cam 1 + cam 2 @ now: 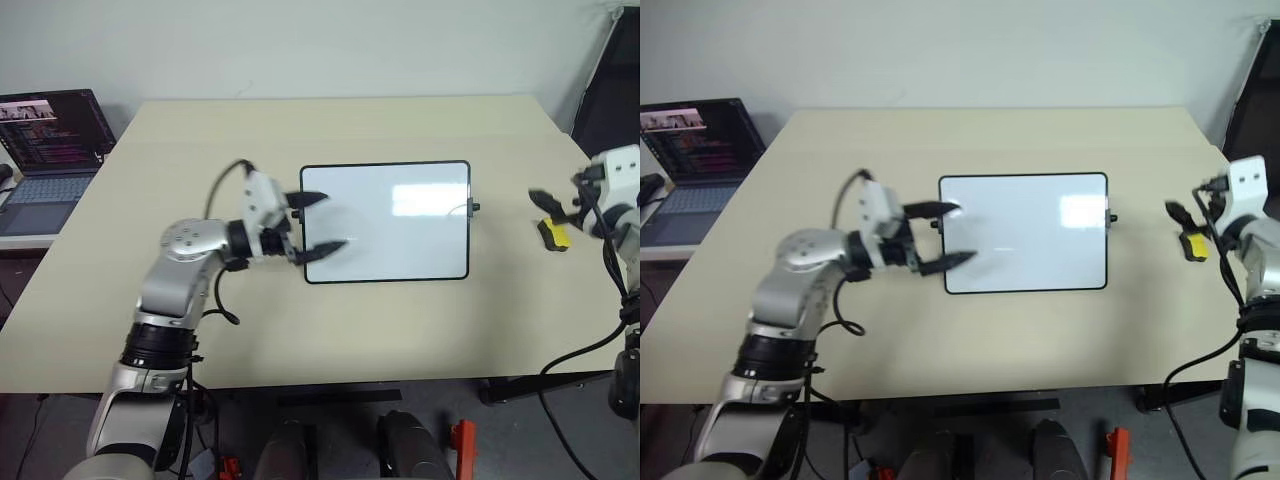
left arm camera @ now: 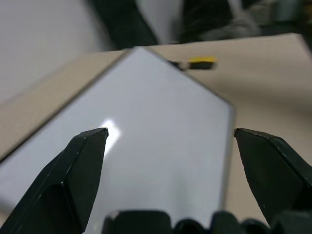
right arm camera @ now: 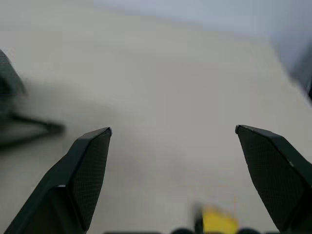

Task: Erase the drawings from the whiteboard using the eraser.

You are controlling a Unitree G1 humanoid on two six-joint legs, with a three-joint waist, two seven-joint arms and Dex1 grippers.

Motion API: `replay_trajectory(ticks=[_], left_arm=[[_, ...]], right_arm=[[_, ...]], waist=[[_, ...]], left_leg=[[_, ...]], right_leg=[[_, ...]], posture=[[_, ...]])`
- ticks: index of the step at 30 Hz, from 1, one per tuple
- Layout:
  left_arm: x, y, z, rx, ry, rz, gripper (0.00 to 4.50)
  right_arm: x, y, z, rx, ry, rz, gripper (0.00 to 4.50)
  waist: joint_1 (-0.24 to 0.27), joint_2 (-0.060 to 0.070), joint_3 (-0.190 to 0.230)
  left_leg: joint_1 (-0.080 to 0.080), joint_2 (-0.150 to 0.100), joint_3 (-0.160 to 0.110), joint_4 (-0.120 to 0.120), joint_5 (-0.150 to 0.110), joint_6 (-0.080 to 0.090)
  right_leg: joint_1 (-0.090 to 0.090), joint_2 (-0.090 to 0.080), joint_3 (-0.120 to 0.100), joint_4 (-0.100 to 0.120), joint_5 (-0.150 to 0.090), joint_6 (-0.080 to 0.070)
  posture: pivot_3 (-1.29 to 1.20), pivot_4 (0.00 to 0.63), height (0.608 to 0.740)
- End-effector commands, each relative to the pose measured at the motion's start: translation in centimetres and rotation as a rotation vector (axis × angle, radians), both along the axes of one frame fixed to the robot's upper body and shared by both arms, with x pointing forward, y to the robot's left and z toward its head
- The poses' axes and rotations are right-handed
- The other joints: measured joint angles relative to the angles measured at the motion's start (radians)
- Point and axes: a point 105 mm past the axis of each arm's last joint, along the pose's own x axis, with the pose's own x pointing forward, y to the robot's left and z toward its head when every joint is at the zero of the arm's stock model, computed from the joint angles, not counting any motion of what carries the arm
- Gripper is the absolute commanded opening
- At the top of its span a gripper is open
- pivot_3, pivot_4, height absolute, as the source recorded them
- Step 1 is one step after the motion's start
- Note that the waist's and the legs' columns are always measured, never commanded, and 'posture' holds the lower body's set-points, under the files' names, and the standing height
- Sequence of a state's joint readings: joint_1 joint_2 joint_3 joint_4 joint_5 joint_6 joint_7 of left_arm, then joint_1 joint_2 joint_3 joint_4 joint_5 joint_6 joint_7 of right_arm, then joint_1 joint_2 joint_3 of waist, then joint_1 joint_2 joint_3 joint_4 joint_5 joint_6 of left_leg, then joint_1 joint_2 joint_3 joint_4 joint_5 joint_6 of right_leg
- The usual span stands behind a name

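The left gripper (image 1: 322, 222) sits nearest the head camera, its two black fingers (image 2: 73, 170) spread wide and holding nothing; they reach over the near-left corner of the whiteboard (image 1: 400, 225), one fingertip above the board's left edge and the other over its lower-left part; they do not touch the surface. In the left wrist view the glossy white board stretches away between the two fingers, its surface there free of marks, with a pale glare patch close to one fingertip; beyond the board's far edge lies the eraser (image 2: 202, 62). No readable writing or brand shows on the board or on the grippers; the laptop (image 1: 45, 150) at the far-left edge of the table (image 1: 300, 330) shows lines of coloured text too small to read. The right gripper (image 1: 558, 208) is released too, fingers (image 3: 83, 170) wide apart and empty; the eraser (image 1: 553, 233), a small yellow block with a black part, lies on the table just below and between those fingers, apart from them, well to the right of the board's right edge and its small black side knob (image 1: 474, 208); in the right wrist view the yellow block (image 3: 219, 222) shows low between the two fingers.
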State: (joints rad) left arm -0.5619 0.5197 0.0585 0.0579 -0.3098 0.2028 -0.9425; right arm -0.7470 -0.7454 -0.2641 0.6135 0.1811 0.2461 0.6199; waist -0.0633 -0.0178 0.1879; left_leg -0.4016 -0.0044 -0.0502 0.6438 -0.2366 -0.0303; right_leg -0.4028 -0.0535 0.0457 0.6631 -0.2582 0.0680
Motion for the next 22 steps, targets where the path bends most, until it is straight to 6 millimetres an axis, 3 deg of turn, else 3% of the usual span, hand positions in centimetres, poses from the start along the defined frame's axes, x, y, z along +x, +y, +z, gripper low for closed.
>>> replay_trajectory(ticks=[1, 5, 10, 18, 22], left_arm=[[1.6, 4.9, -0.5, -0.064, -0.052, 0.285, 4.5], [3.3, 7.2, -2.3, -0.121, -0.07, 0.496, 4.5], [5.0, 7.4, -5.4, -0.19, -0.049, 0.648, 4.5], [6.4, 4.8, -9.1, -0.214, 0.003, 0.693, 4.5], [6.0, 3.0, -9.5, -0.225, 0.001, 0.643, 4.5]], right_arm=[[-0.7, 0.1, -2.8, 0.103, -0.078, -0.051, 4.46], [-1.3, 0.8, -6.0, 0.147, -0.104, -0.098, 4.46], [-1.6, 1.5, -8.3, 0.162, -0.125, -0.149, 4.46], [-1.6, 3.6, -10.3, 0.213, -0.107, -0.137, 4.46], [-1.8, 3.7, -10.2, 0.216, -0.111, -0.147, 4.46]], waist=[[0.009, -0.002, -0.001], [0.034, -0.002, -0.001], [0.037, -0.002, -0.001], [0.03, -0.002, -0.001], [0.03, -0.002, -0.001]], left_leg=[[0.0, 0.0, 0.0, 0.0, 0.0, 0.0], [-0.001, -0.002, 0.0, 0.001, 0.0, 0.0], [-0.001, -0.003, 0.0, 0.002, 0.0, -0.001], [0.0, -0.002, 0.001, 0.001, 0.0, -0.001], [0.0, -0.002, 0.001, 0.001, 0.0, -0.001]], right_leg=[[0.001, 0.0, -0.001, -0.001, 0.0, 0.0], [0.001, -0.003, 0.0, -0.001, 0.001, 0.001], [0.001, -0.004, 0.0, -0.001, 0.002, 0.002], [0.001, -0.002, 0.001, 0.0, 0.002, 0.002], [0.0, -0.002, 0.0, 0.0, 0.002, 0.002]], posture=[[0.0, 0.15, 0.74], [0.0, 0.15, 0.74], [0.0, 0.15, 0.74], [0.0, 0.15, 0.74], [0.0, 0.15, 0.74]])
